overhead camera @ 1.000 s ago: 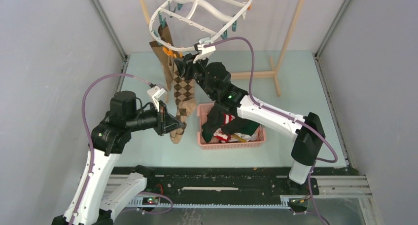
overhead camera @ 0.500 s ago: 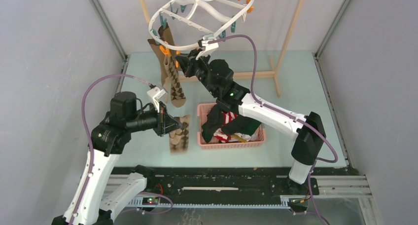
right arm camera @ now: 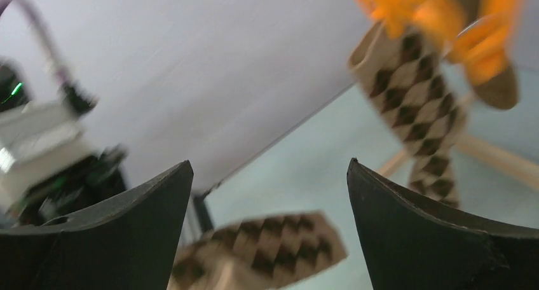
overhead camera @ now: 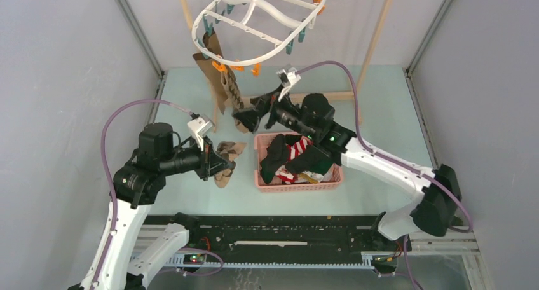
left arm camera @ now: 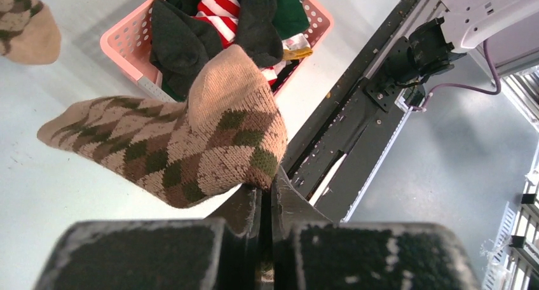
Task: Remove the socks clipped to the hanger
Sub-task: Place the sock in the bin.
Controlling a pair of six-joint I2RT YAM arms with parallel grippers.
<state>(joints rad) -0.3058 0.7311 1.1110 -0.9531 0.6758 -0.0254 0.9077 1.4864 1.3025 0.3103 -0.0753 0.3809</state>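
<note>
The white oval hanger (overhead camera: pixel 257 24) hangs at the top with teal and orange clothespins. A plain brown sock (overhead camera: pixel 213 64) and an argyle sock (overhead camera: pixel 230 89) still hang from its near-left rim, the argyle one (right arm camera: pixel 419 99) under orange clothespins (right arm camera: pixel 438 16). My left gripper (overhead camera: pixel 224 165) is shut on a second argyle sock (left arm camera: pixel 191 137), which droops free of the hanger low over the table, left of the basket. My right gripper (overhead camera: pixel 249 114) stands wide open and empty below the hanger, right of the hanging socks. The held argyle sock (right arm camera: pixel 267 245) shows blurred beneath its jaws.
A pink basket (overhead camera: pixel 330 182) holding black, red-and-white striped and green socks sits at centre, under the right arm. The light wooden rack frame (overhead camera: pixel 375 35) rises behind, its foot (overhead camera: pixel 330 96) lying on the table. Grey walls close in left and right.
The argyle sock came off its clip and my left gripper stayed about in place, holding it. My right gripper pulled back from the orange clothespin, down and to the right, and opened wide.
</note>
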